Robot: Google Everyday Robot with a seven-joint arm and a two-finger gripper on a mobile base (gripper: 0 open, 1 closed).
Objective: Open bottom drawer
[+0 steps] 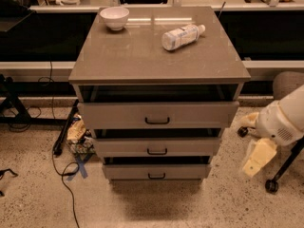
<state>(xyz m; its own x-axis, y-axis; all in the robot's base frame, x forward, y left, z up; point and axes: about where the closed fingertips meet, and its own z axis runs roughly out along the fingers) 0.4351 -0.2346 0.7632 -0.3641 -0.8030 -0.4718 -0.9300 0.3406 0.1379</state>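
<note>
Drawers stack three high in the grey-brown cabinet [156, 61], and the bottom drawer [128, 171] is the lowest of them, just above the speckled floor, with a small black handle [156, 176] at the centre of its flat front. From this high angle the middle drawer [123, 147] and the taller top drawer [114, 114] look to stand over it. A dark gap shows above its front but none of its inside is visible, so I judge it not yet pulled out to any useful degree. The gripper [259, 156] hangs low to the right of the cabinet, well apart from the handle and off to the side of the drawer fronts, at about the level of the two lower drawers. Its fingers are wide apart. The pale arm [285, 120] carrying it reaches in from the right edge. That low posture suits the job, since the handle sits near the floor and must be met from the front, beneath the upper fronts. A bowl [114, 17] and a bottle [182, 35] lying on its side rest on the cabinet top, away from the work, though a hard tug might set the bottle rolling. A chair castor [271, 185] stands just beside the gripper, which narrows the room on that side. A cable [64, 175] lies on the floor at the left, out of the drawer's path.
</note>
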